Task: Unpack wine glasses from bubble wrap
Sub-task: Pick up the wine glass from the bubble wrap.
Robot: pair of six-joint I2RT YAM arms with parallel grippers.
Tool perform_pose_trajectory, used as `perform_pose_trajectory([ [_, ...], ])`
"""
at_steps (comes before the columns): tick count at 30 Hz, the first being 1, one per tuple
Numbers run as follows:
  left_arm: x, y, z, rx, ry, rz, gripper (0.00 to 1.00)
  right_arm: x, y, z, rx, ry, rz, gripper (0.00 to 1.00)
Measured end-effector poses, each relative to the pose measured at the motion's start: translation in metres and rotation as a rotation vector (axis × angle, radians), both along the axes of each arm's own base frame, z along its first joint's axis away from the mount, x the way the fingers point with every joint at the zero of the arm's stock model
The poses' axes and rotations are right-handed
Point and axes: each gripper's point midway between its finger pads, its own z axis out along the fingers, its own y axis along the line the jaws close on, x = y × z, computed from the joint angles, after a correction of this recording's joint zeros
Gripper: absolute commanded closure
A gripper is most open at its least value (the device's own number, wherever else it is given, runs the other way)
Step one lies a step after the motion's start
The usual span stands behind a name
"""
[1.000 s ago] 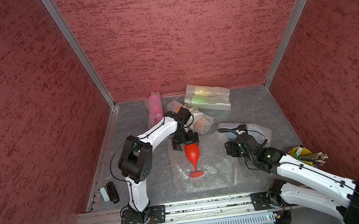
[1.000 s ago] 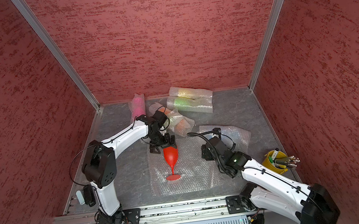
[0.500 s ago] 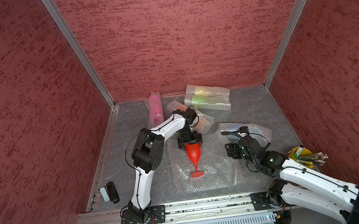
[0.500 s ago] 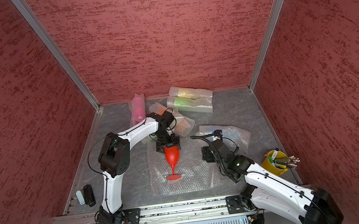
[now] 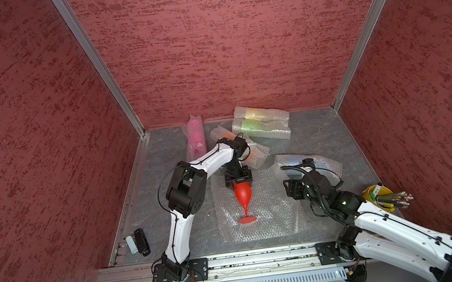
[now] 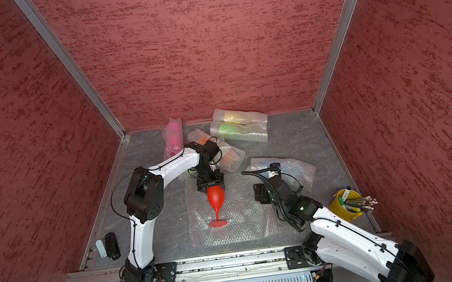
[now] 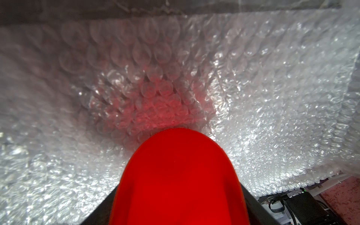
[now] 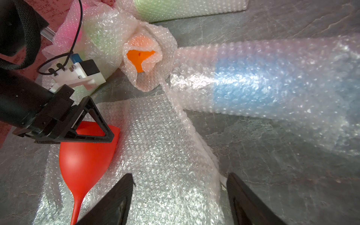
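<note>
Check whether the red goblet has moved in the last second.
No. The red goblet lies in the same spot on the flat bubble wrap sheet, its foot as near the sheet's front edge as before, left gripper at its rim.

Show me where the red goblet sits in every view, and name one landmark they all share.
Top view: the red goblet near centre, bowl at the left claw.
Top view: just left of centre.
Left wrist: its bowl fills the near foreground.
Right wrist: bowl and stem, beside the left claw.
Shared landmark: the bubble wrap sheet under it, in all four.
</note>
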Motion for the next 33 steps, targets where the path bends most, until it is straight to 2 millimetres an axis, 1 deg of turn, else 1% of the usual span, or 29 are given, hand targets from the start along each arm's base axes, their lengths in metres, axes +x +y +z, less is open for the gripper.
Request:
perform_pose_trajectory([
  [3, -0.001, 0.004, 0.007, 0.013, -0.028, -0.005, 0.26, 0.0, 0.0, 0.004, 0.01, -0.012, 0.0, 0.23],
  [6, -0.001, 0.007, 0.026, 0.012, -0.086, -0.013, 0.28, -0.001, -0.001, 0.009, 0.023, -0.027, 0.0, 0.23],
  [12, -0.002, 0.013, 0.089, -0.04, -0.273, -0.022, 0.28, -0.003, -0.002, 0.028, 0.068, -0.083, 0.001, 0.23],
  [14, -0.003, 0.018, 0.111, -0.057, -0.351, -0.018, 0.29, -0.004, -0.001, 0.034, 0.085, -0.105, 0.01, 0.23],
  [16, -0.002, 0.025, 0.127, -0.061, -0.424, -0.009, 0.29, -0.005, 0.0, 0.039, 0.093, -0.118, 0.022, 0.23],
  [20, 0.005, 0.049, 0.158, -0.058, -0.626, 0.031, 0.38, -0.006, 0.003, 0.044, 0.099, -0.137, 0.047, 0.23],
  [25, 0.009, 0.087, 0.193, -0.091, -0.93, 0.076, 0.38, -0.007, 0.01, 0.051, 0.106, -0.156, 0.094, 0.24],
  [27, 0.014, 0.1, 0.207, -0.117, -1.051, 0.11, 0.4, -0.007, 0.012, 0.055, 0.109, -0.166, 0.107, 0.24],
  [29, 0.02, 0.116, 0.217, -0.135, -1.151, 0.162, 0.42, -0.006, 0.014, 0.061, 0.113, -0.179, 0.116, 0.24],
  [30, 0.024, 0.124, 0.219, -0.135, -1.178, 0.183, 0.42, -0.005, 0.015, 0.063, 0.115, -0.183, 0.119, 0.24],
  [33, 0.043, 0.153, 0.223, -0.099, -1.238, 0.261, 0.41, -0.003, 0.018, 0.066, 0.118, -0.191, 0.126, 0.24],
])
